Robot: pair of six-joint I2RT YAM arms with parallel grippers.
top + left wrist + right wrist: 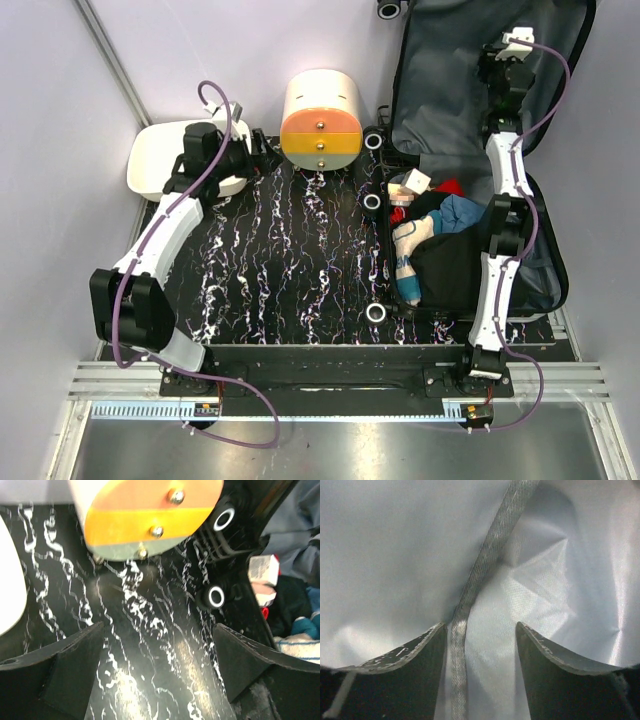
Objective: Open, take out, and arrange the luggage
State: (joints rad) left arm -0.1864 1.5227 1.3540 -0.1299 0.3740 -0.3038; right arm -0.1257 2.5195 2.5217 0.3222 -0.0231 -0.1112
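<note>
The luggage [553,262] lies open at the right of the table, with its lid [440,70] raised at the back and showing grey lining. Clothes [465,212] and a small white carton [416,182] lie in the lower half. My right gripper [492,62] is up against the lid. In the right wrist view it [480,627] is open on the lining, and a grey strap [462,625] runs between the jaws beside the left finger. My left gripper [262,152] is open and empty above the black marbled table [160,630], left of the luggage wheels [216,596].
A cream-and-orange cylindrical box [321,120] stands at the back centre, just ahead of the left gripper [150,515]. A white tray [160,160] sits at the back left. Luggage wheels [372,204] line the case's left side. A striped sock [407,260] hangs near that edge.
</note>
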